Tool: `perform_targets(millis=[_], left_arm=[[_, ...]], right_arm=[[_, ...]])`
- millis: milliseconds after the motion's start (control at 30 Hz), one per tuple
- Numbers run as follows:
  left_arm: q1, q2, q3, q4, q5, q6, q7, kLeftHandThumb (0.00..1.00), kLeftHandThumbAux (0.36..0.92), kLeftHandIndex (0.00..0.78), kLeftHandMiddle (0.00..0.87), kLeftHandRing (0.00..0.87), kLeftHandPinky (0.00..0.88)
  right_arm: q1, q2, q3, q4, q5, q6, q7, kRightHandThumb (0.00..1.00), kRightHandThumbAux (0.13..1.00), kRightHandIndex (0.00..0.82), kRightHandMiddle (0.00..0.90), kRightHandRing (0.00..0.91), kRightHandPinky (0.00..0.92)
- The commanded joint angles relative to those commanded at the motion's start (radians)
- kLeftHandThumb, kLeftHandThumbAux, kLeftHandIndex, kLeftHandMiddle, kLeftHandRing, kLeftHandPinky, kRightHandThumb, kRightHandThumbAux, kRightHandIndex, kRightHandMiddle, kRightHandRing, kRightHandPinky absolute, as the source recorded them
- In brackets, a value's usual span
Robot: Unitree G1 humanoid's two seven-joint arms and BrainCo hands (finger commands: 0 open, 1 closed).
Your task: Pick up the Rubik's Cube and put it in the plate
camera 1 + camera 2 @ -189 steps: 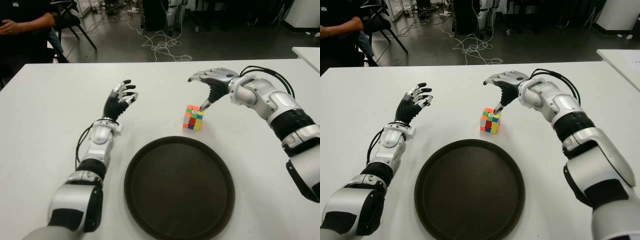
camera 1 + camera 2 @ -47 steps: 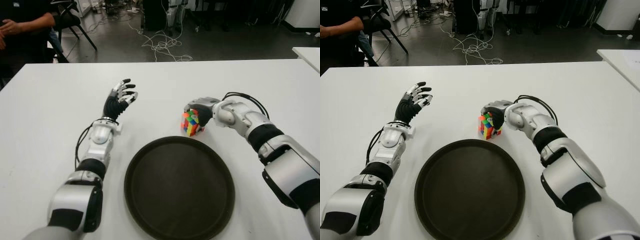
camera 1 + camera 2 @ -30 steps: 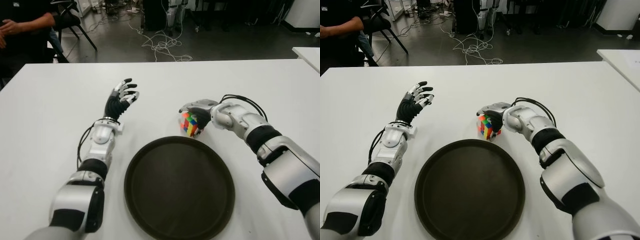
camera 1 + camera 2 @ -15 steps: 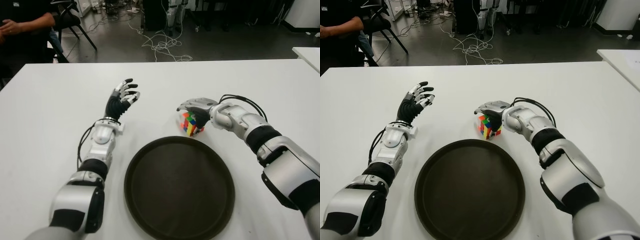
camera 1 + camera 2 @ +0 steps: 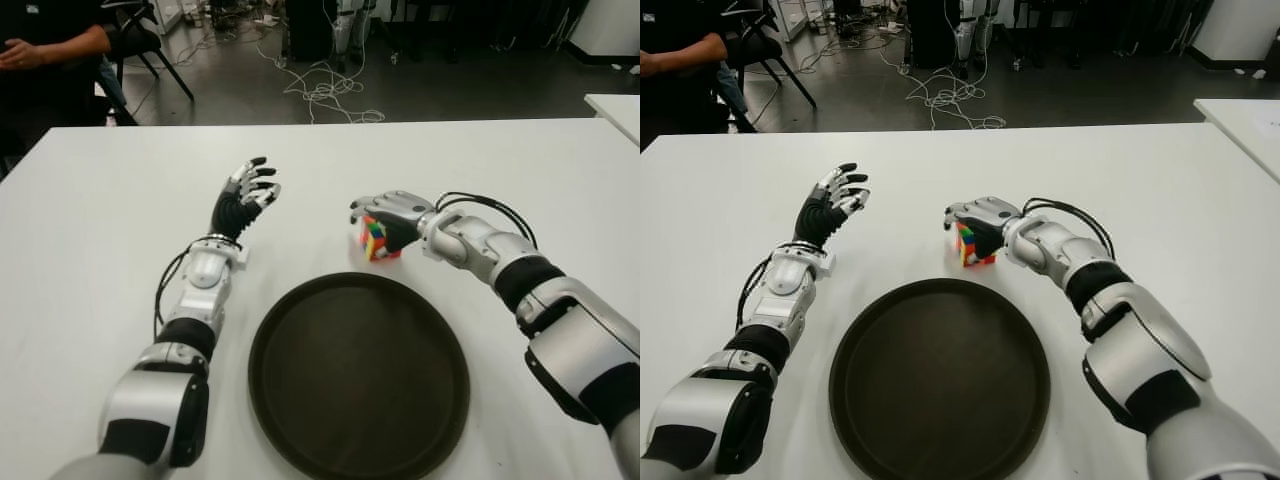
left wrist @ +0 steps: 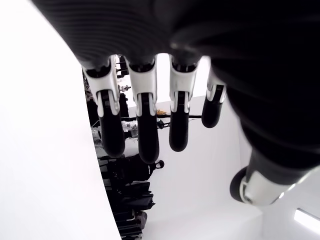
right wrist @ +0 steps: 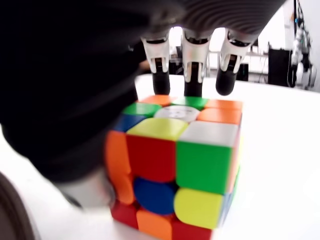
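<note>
The Rubik's Cube (image 5: pixel 374 241) stands on the white table (image 5: pixel 100 220), just beyond the far rim of the dark round plate (image 5: pixel 358 378). My right hand (image 5: pixel 385 212) is around the cube's top and right side. In the right wrist view its fingers (image 7: pixel 192 67) reach down at the cube's far edge and are closing on it. The cube's underside sits on the table. My left hand (image 5: pixel 243 195) is raised to the left of the plate, with fingers spread and nothing in it.
A seated person (image 5: pixel 40 50) is at the far left corner of the table. Cables (image 5: pixel 320 90) lie on the floor behind it. Another white table (image 5: pixel 615 105) shows at the right edge.
My right hand's fingers have come down over the cube and now curl around it. The cube has gone from standing free to being in the grasp. The left hand has barely moved.
</note>
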Motion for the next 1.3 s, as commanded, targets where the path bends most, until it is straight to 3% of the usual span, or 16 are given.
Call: perform_targets(millis=[167, 433, 667, 1000, 1300], left_arm=[[0.003, -0.002, 0.005, -0.006, -0.007, 0.006, -0.004, 0.118, 0.669, 0.171, 0.251, 0.278, 0.315], [0.004, 0.0, 0.008, -0.009, -0.011, 0.012, -0.013, 0.115, 0.649, 0.162, 0.241, 0.276, 0.323], [0.006, 0.002, 0.009, -0.011, -0.012, 0.01, -0.016, 0.101, 0.637, 0.166, 0.246, 0.277, 0.328], [0.007, 0.004, 0.007, -0.013, -0.01, 0.014, -0.017, 0.116, 0.664, 0.173, 0.249, 0.281, 0.334], [0.006, 0.007, 0.006, -0.012, -0.008, 0.012, -0.016, 0.119, 0.637, 0.163, 0.241, 0.279, 0.327]], right_arm=[[-0.001, 0.0, -0.003, 0.005, 0.005, -0.007, -0.023, 0.69, 0.735, 0.415, 0.503, 0.507, 0.489], [-0.004, -0.004, 0.001, 0.009, -0.001, -0.023, -0.043, 0.693, 0.732, 0.419, 0.539, 0.549, 0.503], [-0.013, -0.004, 0.01, 0.019, -0.009, -0.022, -0.037, 0.691, 0.732, 0.42, 0.556, 0.564, 0.501], [-0.017, -0.012, 0.002, 0.015, -0.005, -0.043, -0.025, 0.691, 0.732, 0.42, 0.565, 0.576, 0.506], [-0.023, -0.014, -0.002, 0.011, -0.007, -0.036, -0.012, 0.69, 0.733, 0.421, 0.575, 0.58, 0.508]])
